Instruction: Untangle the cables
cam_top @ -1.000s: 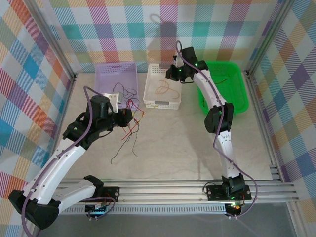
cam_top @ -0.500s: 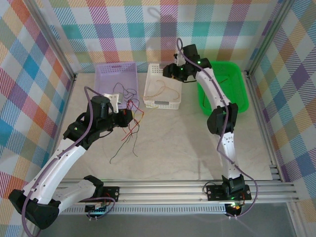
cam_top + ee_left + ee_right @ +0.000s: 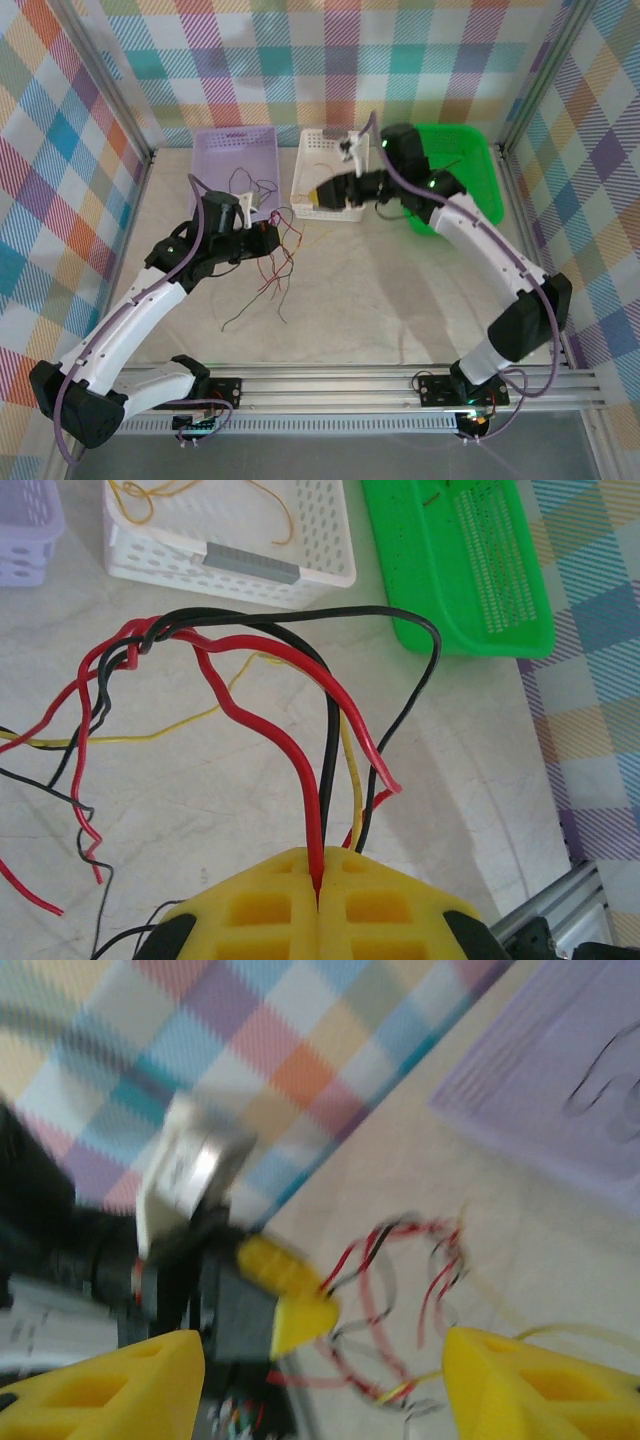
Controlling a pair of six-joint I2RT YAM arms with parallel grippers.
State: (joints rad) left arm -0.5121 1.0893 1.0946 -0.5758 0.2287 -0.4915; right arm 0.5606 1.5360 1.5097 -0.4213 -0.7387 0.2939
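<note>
Right gripper (image 3: pixel 320 190) swung up leftward, jaws spread; left gripper (image 3: pixel 318 885) pinches the cables (image 3: pixel 329 750).

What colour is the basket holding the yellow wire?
The basket is white; left wrist view shows it best.

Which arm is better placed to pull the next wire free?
Probably the right: the right tool is open and faces the cables, while the left tool is shut on them, anchoring the bunch.

cables (image 3: pixel 232 708): red, black, yellow | lilac basket (image 3: pixel 215 160) | white basket (image 3: pixel 303 172) | green basket (image 3: pixel 482 175) | desk (image 3: pixel 370 290): pale marbled beige | walls (image 3: pixel 120 90): multicolour plaid | left tool (image 3: pixel 318 880): yellow | arms (image 3: pixel 135 315): white, black joints
</note>
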